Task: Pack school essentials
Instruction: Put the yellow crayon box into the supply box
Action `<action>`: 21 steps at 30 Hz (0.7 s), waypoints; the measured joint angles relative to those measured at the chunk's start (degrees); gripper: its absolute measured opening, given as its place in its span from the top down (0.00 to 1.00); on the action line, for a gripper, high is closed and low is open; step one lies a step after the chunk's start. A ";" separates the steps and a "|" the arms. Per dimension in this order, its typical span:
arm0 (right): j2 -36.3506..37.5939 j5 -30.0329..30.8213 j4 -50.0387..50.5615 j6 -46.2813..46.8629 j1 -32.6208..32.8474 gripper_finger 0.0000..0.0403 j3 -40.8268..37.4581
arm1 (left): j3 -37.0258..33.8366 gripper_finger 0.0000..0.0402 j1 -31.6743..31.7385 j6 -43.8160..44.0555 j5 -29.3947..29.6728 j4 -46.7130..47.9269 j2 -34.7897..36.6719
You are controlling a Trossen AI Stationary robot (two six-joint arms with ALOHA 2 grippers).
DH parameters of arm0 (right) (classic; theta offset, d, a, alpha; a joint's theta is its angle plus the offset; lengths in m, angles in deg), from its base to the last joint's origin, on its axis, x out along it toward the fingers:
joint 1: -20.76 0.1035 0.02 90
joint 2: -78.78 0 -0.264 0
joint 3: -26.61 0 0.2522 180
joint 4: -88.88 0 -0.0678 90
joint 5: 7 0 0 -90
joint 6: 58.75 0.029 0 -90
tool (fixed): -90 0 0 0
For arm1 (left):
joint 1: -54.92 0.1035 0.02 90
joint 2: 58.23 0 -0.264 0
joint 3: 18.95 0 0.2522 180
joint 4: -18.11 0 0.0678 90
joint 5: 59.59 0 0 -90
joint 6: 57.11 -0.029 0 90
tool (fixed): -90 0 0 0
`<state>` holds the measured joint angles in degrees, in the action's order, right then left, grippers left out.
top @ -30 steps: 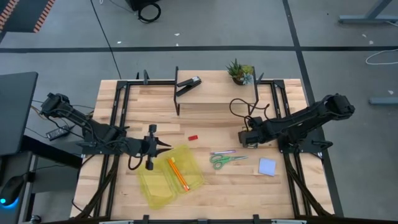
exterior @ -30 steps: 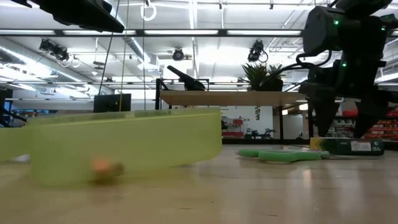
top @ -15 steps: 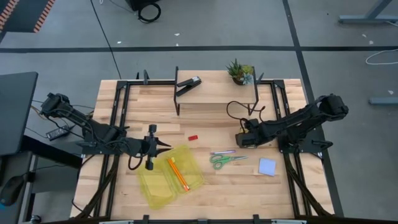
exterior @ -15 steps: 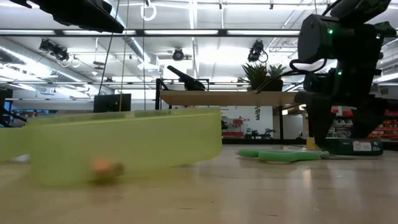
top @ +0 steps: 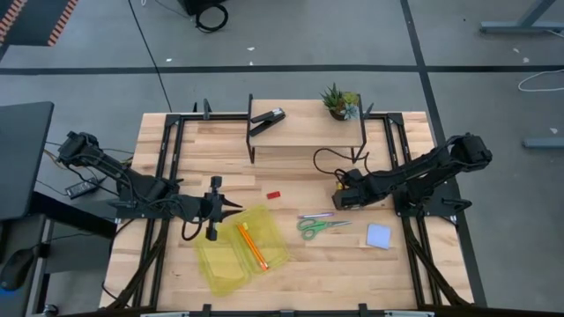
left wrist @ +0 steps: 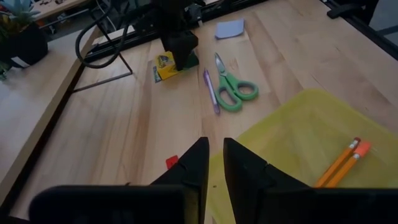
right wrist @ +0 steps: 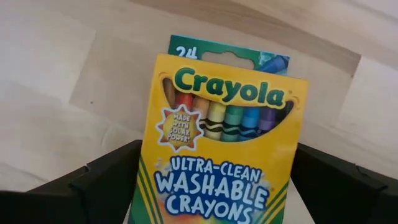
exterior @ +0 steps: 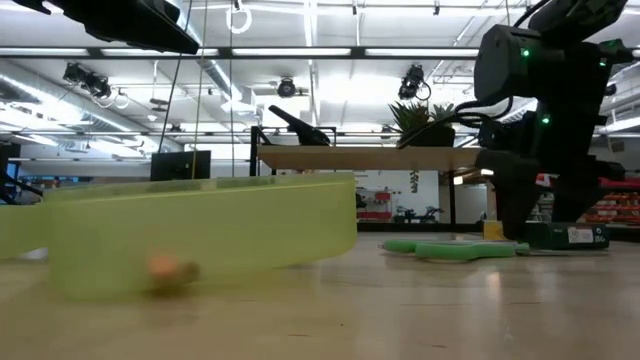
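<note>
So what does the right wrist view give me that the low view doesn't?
Only the right wrist view shows the crayon box face on, label readable, lying between the right gripper fingers, which stand open on either side. Only the low view shows the yellow case, the scissors, the stapler and the plant on the shelf. Both show the wooden table.

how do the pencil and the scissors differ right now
The orange pencil lies inside the yellow-green case; the green-handled scissors lie on bare table. The pencil is a straight thin stick; the scissors have loop handles. Both lie flat, untouched by either hand.
</note>
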<state>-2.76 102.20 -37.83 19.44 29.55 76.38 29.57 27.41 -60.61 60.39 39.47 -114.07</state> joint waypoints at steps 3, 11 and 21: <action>0.00 -0.03 -0.31 -3.38 0.02 0.03 0.00 | 0.00 0.86 0.00 -0.12 0.00 0.00 0.00; 0.00 0.67 -0.53 -3.22 -0.02 0.03 0.00 | 0.00 0.86 0.02 -0.10 0.00 0.02 0.00; 0.04 -2.80 -0.53 -6.30 0.00 0.14 0.07 | 0.00 0.86 0.00 -0.10 0.00 0.00 0.00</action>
<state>-2.71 99.40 -38.35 13.13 29.55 76.44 29.57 27.41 -60.70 60.39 39.47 -114.07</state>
